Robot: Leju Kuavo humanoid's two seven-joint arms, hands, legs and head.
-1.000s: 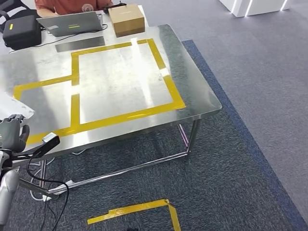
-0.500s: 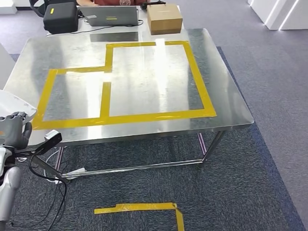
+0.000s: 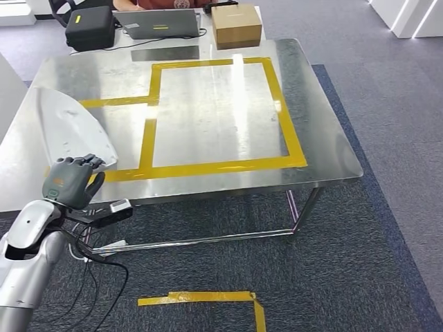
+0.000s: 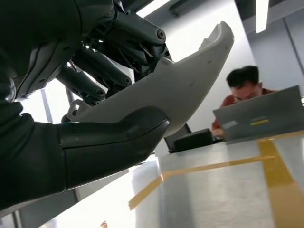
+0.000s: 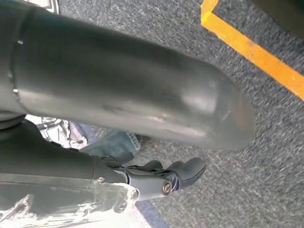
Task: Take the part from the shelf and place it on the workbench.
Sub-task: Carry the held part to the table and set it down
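The part [image 3: 68, 128] is a flat, curved white panel. My left hand [image 3: 70, 181] grips its near edge and holds it over the left end of the steel workbench [image 3: 324, 138], tilted, beside the yellow tape outline [image 3: 219, 166]. In the left wrist view the thumb [image 4: 107, 142] lies under the part [image 4: 179, 85] and the dark fingers press on its other face, with the part raised above the bench top. My right hand [image 5: 168, 178] hangs low over the carpet with its fingers stretched out and nothing in it.
At the bench's far edge stand a laptop [image 3: 156, 24], a cardboard box [image 3: 236, 25] and a black case [image 3: 93, 29], with a person [image 4: 243, 85] seated behind them. Cables [image 3: 88, 256] trail under the bench's left end. Yellow tape [image 3: 203, 297] marks the carpet.
The whole view has swung, bringing the bench more square in front. My left arm has risen and reached forward, bringing the white part from the picture's left edge to over the bench's left end.
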